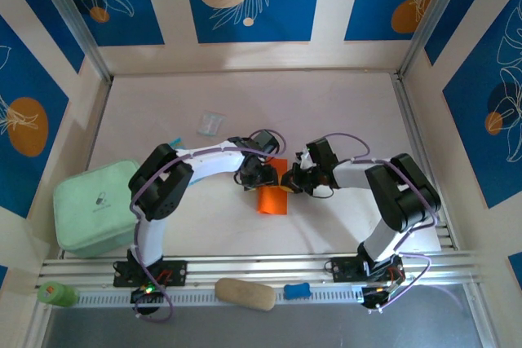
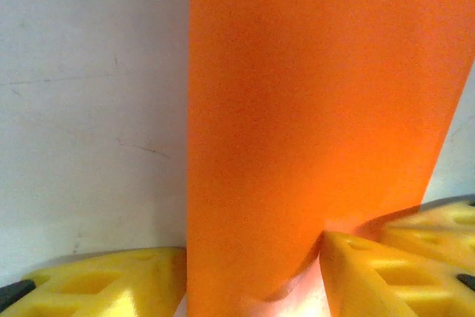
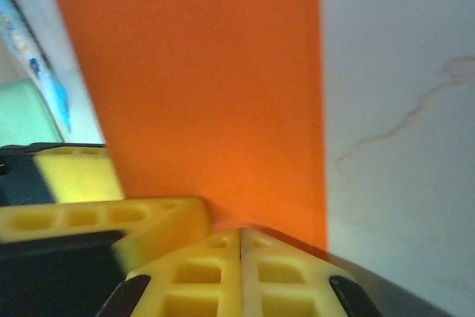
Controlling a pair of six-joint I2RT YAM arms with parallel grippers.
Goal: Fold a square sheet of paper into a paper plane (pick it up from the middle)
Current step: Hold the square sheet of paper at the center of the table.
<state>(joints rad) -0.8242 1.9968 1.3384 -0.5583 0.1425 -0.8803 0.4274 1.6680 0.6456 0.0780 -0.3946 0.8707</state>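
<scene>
Well right of the mint green pad point(image 1: 94, 205), the square sheet of paper point(image 1: 273, 200) is lying mid-table. The right gripper point(image 3: 240, 234), farther from the pad, is pinching its edge with fingers pressed together. The left gripper point(image 2: 252, 252) is straddling it, spread.

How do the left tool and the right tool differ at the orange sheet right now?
The left tool stands with its fingers apart, the square sheet of paper running between them; the right tool has its fingers pressed together at the sheet's edge. Seen from above, the left tool reaches in from the left, the right tool from the right. Both have yellow fingers.
</scene>
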